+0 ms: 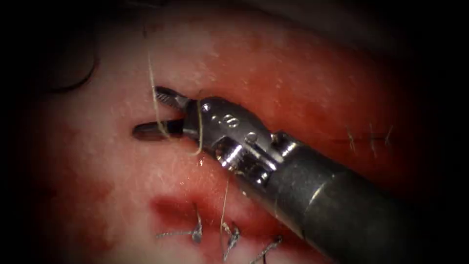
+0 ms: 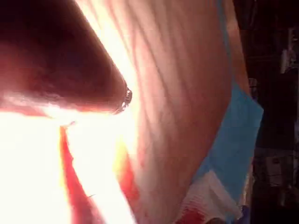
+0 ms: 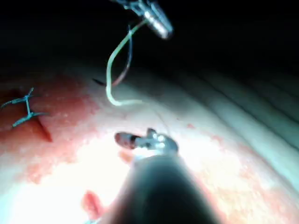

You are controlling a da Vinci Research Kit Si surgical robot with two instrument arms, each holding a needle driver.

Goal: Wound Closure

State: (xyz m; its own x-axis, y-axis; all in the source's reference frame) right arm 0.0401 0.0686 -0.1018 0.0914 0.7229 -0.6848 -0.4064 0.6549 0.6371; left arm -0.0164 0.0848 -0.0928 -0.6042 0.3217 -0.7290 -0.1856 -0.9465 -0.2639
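Note:
My right tool (image 1: 155,113) comes in from the lower right and hangs over the pale tissue (image 1: 122,166) with its jaws open. A pale thread (image 1: 155,98) runs down across the gap between both jaws, and a second strand (image 1: 200,128) drapes over the tool's wrist. Nothing is clamped in this tool. The right wrist view has the same tool (image 3: 135,140) low over the tissue. Beyond it is my left tool (image 3: 152,16), shut on the thread (image 3: 110,74), which curls down to the tissue. A dark curved line (image 1: 78,83) lies at the far left; I cannot tell if it is the needle.
Several tied stitches (image 1: 196,232) with cut ends cross the red cut below the right tool. More stitches (image 1: 371,139) sit at the far right. Red fluid (image 1: 293,78) stains the tissue. A blue drape (image 2: 233,135) lies beside the tissue.

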